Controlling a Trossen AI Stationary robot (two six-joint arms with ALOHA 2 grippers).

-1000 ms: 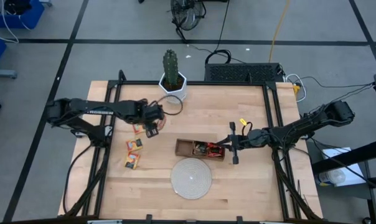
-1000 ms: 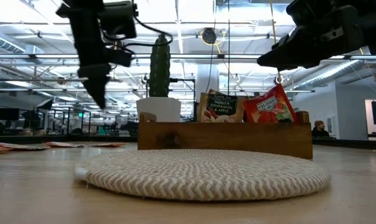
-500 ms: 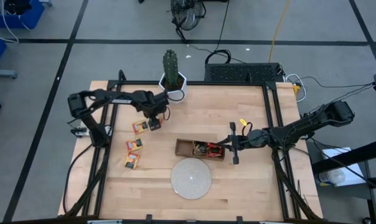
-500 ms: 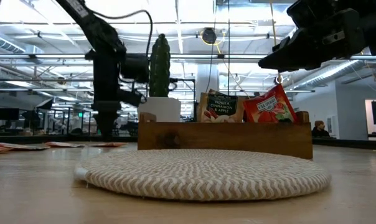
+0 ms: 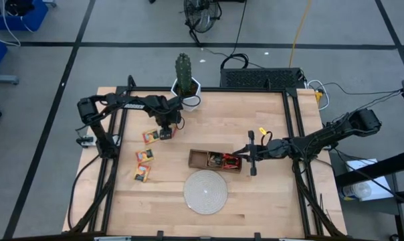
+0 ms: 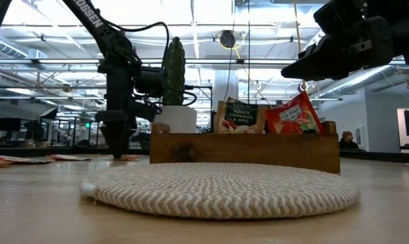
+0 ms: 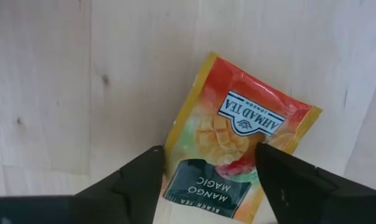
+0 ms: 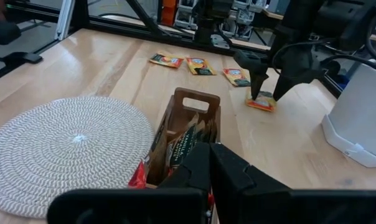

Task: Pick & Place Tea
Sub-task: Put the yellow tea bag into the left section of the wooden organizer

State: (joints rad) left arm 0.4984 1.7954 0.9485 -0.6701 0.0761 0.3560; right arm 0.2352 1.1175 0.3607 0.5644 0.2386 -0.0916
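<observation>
Tea sachet lies flat between the left gripper's spread jaws, ten o'clock of the tray; right gripper pressed together above the tray

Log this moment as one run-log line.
left hand: open, straddling mango sachet on table | right hand: shut, over tray | tray: some sachets in | loose sachets: several on table

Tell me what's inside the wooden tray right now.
In the wooden tray, tea sachets stand upright: a dark-labelled one and a red one beside it. The compartment at the tray's other end looks empty. The tray walls cover the sachets' lower halves.
</observation>
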